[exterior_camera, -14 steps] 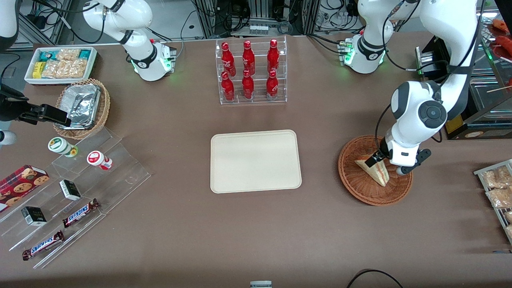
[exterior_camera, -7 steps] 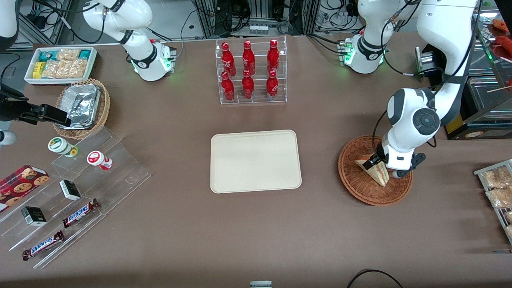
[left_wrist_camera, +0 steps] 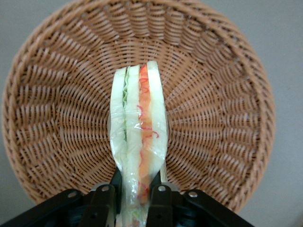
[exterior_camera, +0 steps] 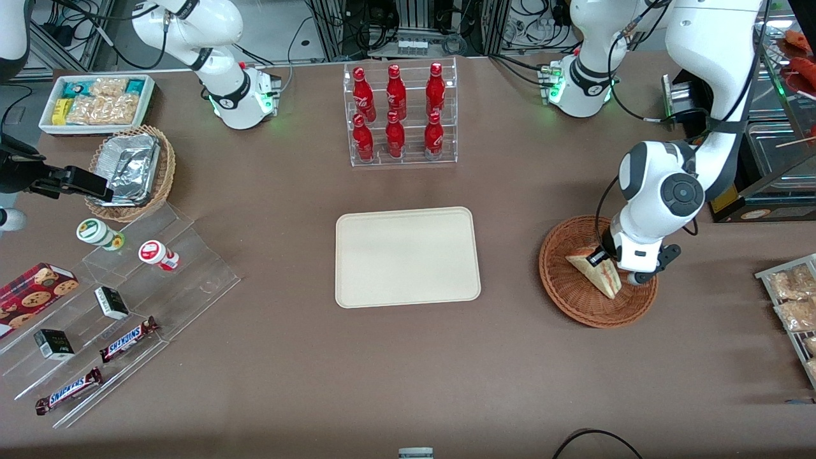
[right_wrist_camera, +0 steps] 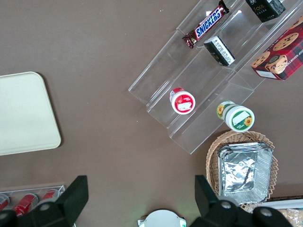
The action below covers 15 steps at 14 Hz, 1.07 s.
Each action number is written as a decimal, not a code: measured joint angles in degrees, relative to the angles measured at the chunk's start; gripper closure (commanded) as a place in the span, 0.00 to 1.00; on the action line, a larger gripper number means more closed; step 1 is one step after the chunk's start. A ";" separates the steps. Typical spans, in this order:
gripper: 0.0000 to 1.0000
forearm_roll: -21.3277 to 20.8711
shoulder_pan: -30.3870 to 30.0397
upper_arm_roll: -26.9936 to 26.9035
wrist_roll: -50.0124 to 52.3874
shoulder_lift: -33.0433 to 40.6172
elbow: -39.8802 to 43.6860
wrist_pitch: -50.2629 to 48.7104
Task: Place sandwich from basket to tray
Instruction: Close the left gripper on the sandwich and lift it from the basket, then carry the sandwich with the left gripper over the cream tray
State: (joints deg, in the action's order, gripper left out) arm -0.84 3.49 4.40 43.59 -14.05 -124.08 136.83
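The tool (left_wrist_camera: 131,201) pinches the wrapped sandwich (left_wrist_camera: 138,142), a pale wedge striped red and green, upright over the round woven basket (exterior_camera: 574,299), with bare brown desk (exterior_camera: 510,255) between it and the smooth, round-cornered beige tray (exterior_camera: 408,255).

Rough woven wicker basket (left_wrist_camera: 222,94); glossy clear film on sandwich (left_wrist_camera: 138,137); matt plastic tray (exterior_camera: 407,256).

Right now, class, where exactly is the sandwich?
The sandwich stands on edge in the basket, toward the working arm's end of the table, pinched by the gripper; the tray lies beside the basket.
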 measured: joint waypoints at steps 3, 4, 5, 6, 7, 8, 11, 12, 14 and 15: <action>1.00 -0.01 0.31 0.49 -0.19 2.45 8.38 -12.65; 1.00 -0.01 0.85 0.79 -0.26 3.06 11.89 -16.80; 1.00 -0.02 1.90 1.06 -0.27 3.33 15.35 -20.53; 1.00 -0.01 3.29 1.26 -0.27 3.26 18.17 -23.16; 1.00 -0.01 5.06 1.40 -0.27 2.89 20.49 -24.78; 1.00 0.00 7.19 1.52 -0.20 2.22 22.38 -25.41; 1.00 -0.01 14.15 1.73 0.07 -0.57 26.37 -25.47; 1.00 -0.01 16.54 1.76 0.07 -1.82 27.65 -25.47; 1.00 -0.01 20.50 1.79 0.09 -4.85 30.41 -25.47; 1.00 -0.01 22.27 1.80 0.09 -6.46 31.50 -25.46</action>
State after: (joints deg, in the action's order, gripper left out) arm -0.85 25.76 6.20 43.68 -20.51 -92.58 111.37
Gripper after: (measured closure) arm 0.859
